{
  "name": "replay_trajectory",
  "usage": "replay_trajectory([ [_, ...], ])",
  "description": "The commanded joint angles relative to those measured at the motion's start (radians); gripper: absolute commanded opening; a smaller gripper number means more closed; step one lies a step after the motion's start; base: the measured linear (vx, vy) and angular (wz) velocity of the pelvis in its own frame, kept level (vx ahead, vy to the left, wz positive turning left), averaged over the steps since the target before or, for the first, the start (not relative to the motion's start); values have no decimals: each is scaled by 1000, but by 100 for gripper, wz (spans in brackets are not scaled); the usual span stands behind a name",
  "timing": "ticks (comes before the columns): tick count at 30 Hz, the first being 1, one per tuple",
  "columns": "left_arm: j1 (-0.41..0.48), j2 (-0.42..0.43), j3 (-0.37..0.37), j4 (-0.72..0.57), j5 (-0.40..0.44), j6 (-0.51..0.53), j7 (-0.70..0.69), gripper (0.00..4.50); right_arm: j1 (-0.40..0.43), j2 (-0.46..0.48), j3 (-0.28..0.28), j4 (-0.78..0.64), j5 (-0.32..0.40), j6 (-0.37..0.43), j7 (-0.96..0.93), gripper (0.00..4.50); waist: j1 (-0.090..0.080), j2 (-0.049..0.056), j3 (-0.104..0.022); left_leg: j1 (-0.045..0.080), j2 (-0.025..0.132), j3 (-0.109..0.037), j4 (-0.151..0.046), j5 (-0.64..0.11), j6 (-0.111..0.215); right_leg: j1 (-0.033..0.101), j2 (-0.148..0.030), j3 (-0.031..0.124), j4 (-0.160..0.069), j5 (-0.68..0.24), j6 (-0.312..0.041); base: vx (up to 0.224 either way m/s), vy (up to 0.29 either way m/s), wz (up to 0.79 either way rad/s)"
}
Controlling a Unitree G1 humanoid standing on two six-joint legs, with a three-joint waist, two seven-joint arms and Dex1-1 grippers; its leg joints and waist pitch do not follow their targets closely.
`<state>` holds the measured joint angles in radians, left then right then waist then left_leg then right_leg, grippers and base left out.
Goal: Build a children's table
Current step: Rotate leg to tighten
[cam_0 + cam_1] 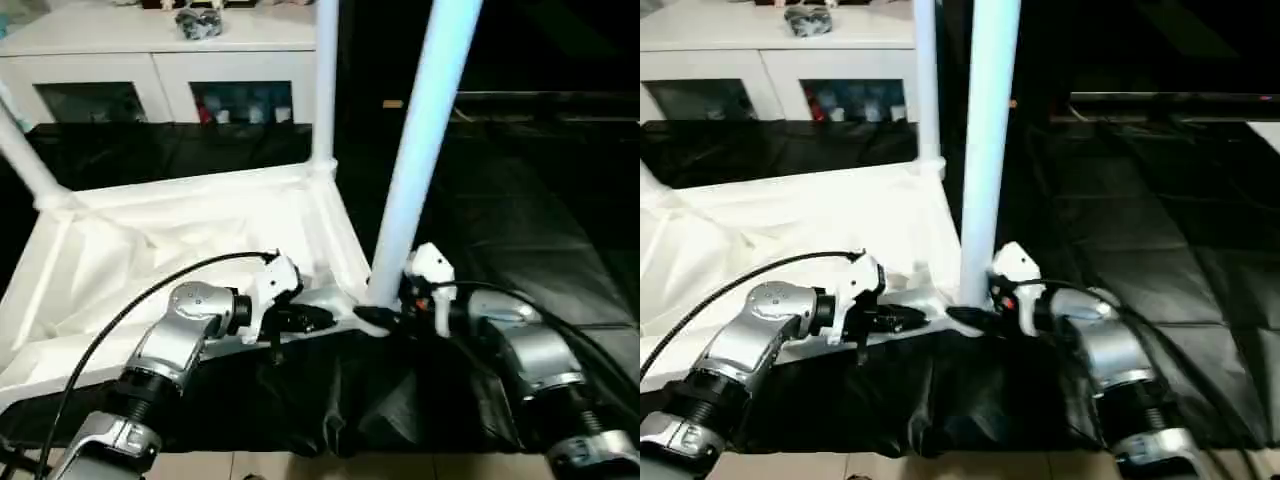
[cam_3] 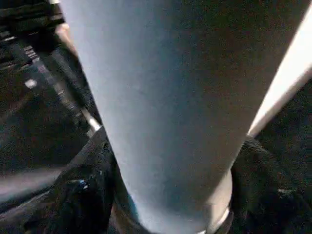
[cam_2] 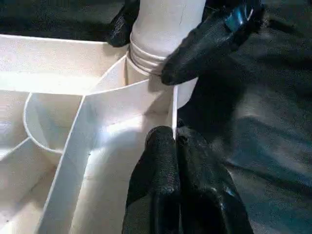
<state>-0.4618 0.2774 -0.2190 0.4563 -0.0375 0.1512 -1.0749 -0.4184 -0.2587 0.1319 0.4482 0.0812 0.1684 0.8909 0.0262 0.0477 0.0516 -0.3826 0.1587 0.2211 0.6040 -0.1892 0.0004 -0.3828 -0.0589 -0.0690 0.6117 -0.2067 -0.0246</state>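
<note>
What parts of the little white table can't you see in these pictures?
- The tops of the near leg and the far leg: cut off by the top edge in both eye views.
- The third leg: cut off by the left edge in the left eye view.
- The near corner socket: covered by the right gripper in the eye views.
- The tabletop's smooth side: faces down on the black cloth.

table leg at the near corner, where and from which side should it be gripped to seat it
Grip the near leg low, just above its ridged base, from the robot's right side. It stands upright in the tabletop's corner socket and widens toward that end, so a low hold steadies it. The right gripper closes there now.
</note>
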Motion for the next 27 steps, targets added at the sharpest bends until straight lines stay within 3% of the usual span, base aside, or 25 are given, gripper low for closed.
replay_trajectory([
  [1,-44,-75,18,-5,11,-1,141,0,-12,94,43,85,-40,1,-136,272,-8,-5,-54,26,89,-58,-73,-248,16,26,-107,63,-93,-300,-213,0,0,0],
  [2,-59,-98,24,14,26,-3,200,0,-30,133,21,122,-44,3,-220,271,-15,-5,-54,29,87,-60,-74,-265,3,23,-106,63,-96,-323,-209,0,0,0],
  [3,-72,-116,25,31,39,-4,243,0,-44,161,7,147,-51,1,-286,270,-21,-11,-54,32,87,-61,-76,-289,-7,21,-105,63,-99,-350,-200,0,0,0],
  [5,-79,-126,26,41,46,-5,268,0,-52,177,0,161,-55,-1,-323,270,-28,-8,-53,31,86,-63,-77,-303,-13,20,-106,64,-102,-365,-189,0,0,0],
  [6,-91,-144,26,56,53,-8,300,0,-69,199,-7,189,-70,-12,-395,270,-28,-9,-54,30,86,-64,-77,-301,-11,23,-106,64,-100,-358,-187,0,0,0],
  [7,-106,-164,26,74,66,-15,346,0,-91,226,-21,222,-81,-18,-478,270,-30,-19,-55,28,86,-60,-76,-284,-6,19,-105,67,-100,-338,-189,0,0,0],
  [8,-114,-177,25,85,74,-19,378,0,-106,244,-31,247,-89,-25,-534,270,-30,-14,-57,29,83,-60,-74,-270,-7,20,-107,67,-97,-325,-195,0,0,0],
  [12,-148,-225,5,131,120,-57,457,0,-175,315,-59,336,-86,-100,-606,270,-21,-17,-62,23,84,-56,-69,-210,23,25,-110,67,-93,-252,-199,0,0,0],
  [13,-148,-228,6,133,120,-59,458,0,-179,318,-61,341,-84,-111,-595,270,-22,-21,-62,20,84,-55,-70,-197,29,27,-109,66,-90,-231,-202,0,0,0],
  [14,-147,-230,7,132,118,-60,456,0,-179,319,-68,336,-66,-114,-556,326,-18,-23,-64,19,84,-53,-67,-176,46,29,-110,66,-86,-193,-207,0,0,0],
  [17,-124,-202,23,100,84,-54,396,0,-170,287,-75,301,-10,-99,-422,340,-12,-22,-67,14,83,-51,-63,-130,90,36,-110,64,-76,-118,-224,0,0,0],
  [19,-113,-186,26,90,70,-57,365,0,-165,266,-60,289,-12,-95,-376,361,-12,-24,-67,11,83,-51,-61,-109,109,37,-110,63,-72,-93,-232,0,0,0],
  [22,-90,-159,28,66,44,-69,294,0,-151,218,-19,266,-25,-92,-283,396,-13,-25,-63,10,84,-52,-61,-132,110,38,-111,60,-77,-149,-229,0,0,0],
  [23,-72,-137,26,46,26,-69,240,0,-137,175,14,245,-34,-98,-204,396,-15,-22,-61,13,84,-53,-63,-156,99,36,-108,60,-82,-196,-221,0,0,0],
  [27,-48,-87,17,19,9,-67,149,0,-101,94,56,180,-25,-87,-49,396,-15,-23,-59,15,87,-52,-65,-177,90,34,-105,61,-83,-219,-214,0,0,0],
])
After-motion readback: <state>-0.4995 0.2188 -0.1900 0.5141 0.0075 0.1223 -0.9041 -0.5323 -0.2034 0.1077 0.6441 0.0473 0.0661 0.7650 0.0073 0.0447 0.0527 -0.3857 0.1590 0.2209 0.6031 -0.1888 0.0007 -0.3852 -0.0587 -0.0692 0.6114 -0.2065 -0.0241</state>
